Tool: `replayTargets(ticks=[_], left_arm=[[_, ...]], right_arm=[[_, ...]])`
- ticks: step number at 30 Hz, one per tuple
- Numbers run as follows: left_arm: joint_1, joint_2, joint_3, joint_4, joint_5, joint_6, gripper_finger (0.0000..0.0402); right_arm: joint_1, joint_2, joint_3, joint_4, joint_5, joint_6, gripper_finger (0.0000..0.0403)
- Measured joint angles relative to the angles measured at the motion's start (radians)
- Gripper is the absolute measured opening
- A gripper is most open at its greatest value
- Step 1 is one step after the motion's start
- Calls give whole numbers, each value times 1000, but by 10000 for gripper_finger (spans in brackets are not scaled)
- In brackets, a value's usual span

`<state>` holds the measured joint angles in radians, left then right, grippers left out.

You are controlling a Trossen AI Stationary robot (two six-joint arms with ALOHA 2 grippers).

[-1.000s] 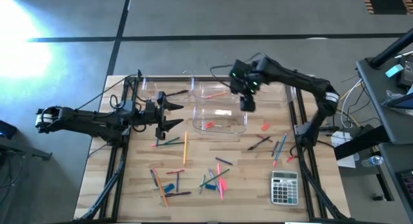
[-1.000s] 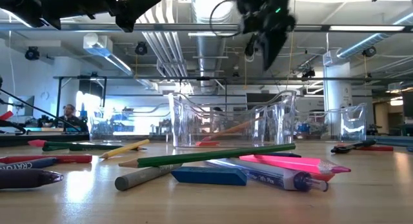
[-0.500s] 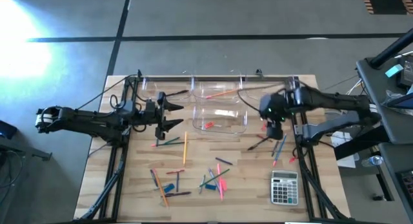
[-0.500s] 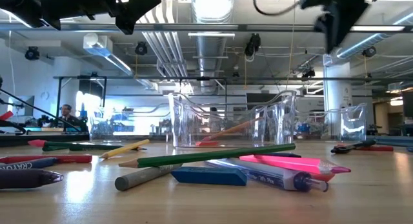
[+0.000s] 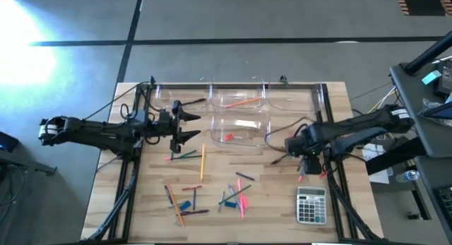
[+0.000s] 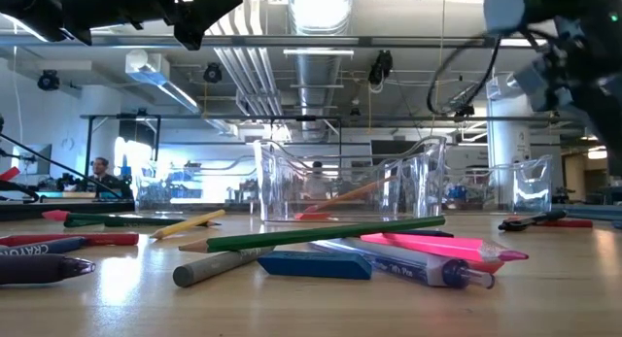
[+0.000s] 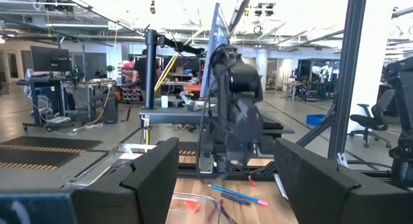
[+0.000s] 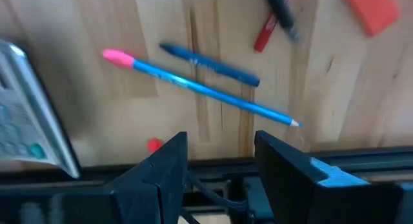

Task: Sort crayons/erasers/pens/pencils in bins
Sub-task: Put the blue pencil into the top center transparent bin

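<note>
My right gripper [image 5: 303, 153] hangs open over the table's right side, pointing down, with nothing between its fingers [image 8: 221, 144]. Below it lie a blue pencil with a pink tip [image 8: 200, 88], a dark blue pen [image 8: 210, 64], a red crayon [image 8: 266, 31] and a pink eraser [image 8: 377, 8]. My left gripper [image 5: 192, 125] waits open above the table's left part, aimed at the clear bins [image 5: 241, 129]. One far bin [image 5: 239, 98] holds an orange pencil. Pens, pencils, crayons and a blue eraser lie scattered near the front [image 5: 208, 195].
A grey calculator [image 5: 311, 205] lies at the front right, close to my right gripper, and shows in its wrist view [image 8: 26, 114]. A black frame rail [image 5: 329, 142] runs along the table's right edge. Another pink eraser [image 5: 290, 138] lies right of the bins.
My right gripper has swung from above the far bins toward the table's right and near edges and come down lower, turning as it went. It now hangs over the pens at the right side. Its opening looks the same.
</note>
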<state>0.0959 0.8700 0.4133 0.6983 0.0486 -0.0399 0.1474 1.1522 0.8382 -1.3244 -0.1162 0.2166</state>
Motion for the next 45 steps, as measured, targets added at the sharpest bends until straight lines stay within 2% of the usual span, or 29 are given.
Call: replayTargets(ticks=[10,14,19,32,45], left_arm=[[0,0,-5,-3,0,-2,239],[0,0,-6,-4,0,-2,239],[0,0,-6,-6,1,-2,239],[0,0,-6,-7,1,-5,239],[0,0,-6,-7,1,-5,239]], right_arm=[[32,212,-15,13,4,-30,169],[32,263,-36,83,11,-82,169],[31,264,-72,135,12,-103,169],[76,184,-159,219,12,-20,169],[111,283,-153,242,13,6,169]])
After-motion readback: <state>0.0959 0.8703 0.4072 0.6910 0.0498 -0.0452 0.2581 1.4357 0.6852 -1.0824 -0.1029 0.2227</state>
